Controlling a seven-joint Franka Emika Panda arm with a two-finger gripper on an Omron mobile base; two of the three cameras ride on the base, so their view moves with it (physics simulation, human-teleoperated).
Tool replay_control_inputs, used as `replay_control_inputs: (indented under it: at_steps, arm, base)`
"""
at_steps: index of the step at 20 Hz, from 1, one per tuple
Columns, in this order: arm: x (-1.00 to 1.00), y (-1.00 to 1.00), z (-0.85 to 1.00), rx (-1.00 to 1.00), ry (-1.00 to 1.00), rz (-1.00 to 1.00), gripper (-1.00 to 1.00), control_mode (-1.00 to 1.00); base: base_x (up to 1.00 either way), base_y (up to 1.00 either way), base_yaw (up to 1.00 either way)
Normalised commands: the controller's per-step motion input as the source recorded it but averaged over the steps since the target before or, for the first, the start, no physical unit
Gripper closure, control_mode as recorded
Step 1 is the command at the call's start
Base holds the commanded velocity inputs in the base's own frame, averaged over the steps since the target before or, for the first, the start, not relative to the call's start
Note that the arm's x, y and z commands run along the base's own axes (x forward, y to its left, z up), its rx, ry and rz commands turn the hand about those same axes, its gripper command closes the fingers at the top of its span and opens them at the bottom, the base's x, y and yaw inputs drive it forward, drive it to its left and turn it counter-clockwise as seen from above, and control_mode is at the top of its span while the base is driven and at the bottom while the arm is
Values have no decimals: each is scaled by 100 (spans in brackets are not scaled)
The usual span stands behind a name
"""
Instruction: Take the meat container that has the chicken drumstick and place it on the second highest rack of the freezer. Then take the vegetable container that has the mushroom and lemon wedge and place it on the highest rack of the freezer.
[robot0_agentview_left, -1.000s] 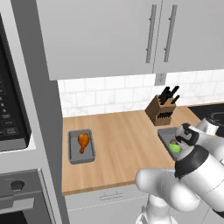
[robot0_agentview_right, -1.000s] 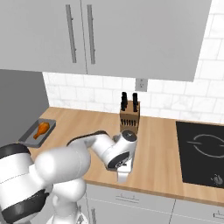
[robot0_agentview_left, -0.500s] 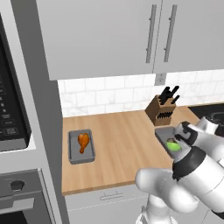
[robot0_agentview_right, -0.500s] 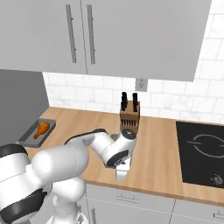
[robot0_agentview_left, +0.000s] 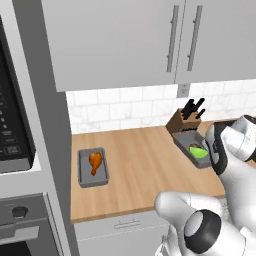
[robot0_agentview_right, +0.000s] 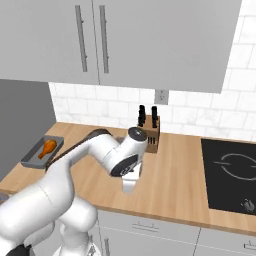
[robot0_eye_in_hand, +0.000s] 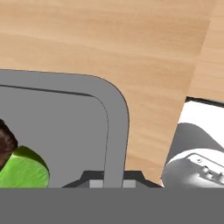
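- Long wooden counter (robot0_agentview_left: 140, 160) under grey cupboards (robot0_agentview_left: 125, 42), with a white tile wall (robot0_agentview_left: 120, 102) behind and a black stovetop (robot0_agentview_right: 232, 172) at the right end.
- White arm (robot0_agentview_right: 107, 150) bent over the counter, wrist down in front of the knife block (robot0_agentview_right: 150, 135).
- At the left end of the counter, flat on the wood, the meat container (robot0_agentview_left: 93, 167) with the chicken drumstick (robot0_agentview_left: 94, 161) inside; well apart from the arm.
- Just beside the knife block, the vegetable container (robot0_agentview_left: 192, 150) with the green lemon wedge (robot0_agentview_left: 199, 150); mushroom (robot0_eye_in_hand: 6, 142) seen as a dark brown shape touching the wedge.
- Gripper (robot0_eye_in_hand: 113, 178) low on the rim of the vegetable container, rim running between the finger tips; cannot tell if pinching the rim or only set around it.
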Motion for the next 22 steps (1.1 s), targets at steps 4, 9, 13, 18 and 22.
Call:
replay_control_inputs:
  at_steps: [4, 9, 13, 18, 22]
  arm:
    - [0, 58, 91, 0, -5, -11, 100, -100]
    - [-22, 52, 75, 0, -1, -9, 100, -100]
    - [-33, 50, 29, 0, 4, -7, 100, -100]
    - [-34, 58, 14, 0, 0, -3, 100, -100]
    - [-49, 14, 4, 0, -8, -5, 100, -100]
  base:
    - [0, 0, 0]
    - [0, 0, 0]
    - [0, 0, 0]
    - [0, 0, 0]
    - [0, 0, 0]
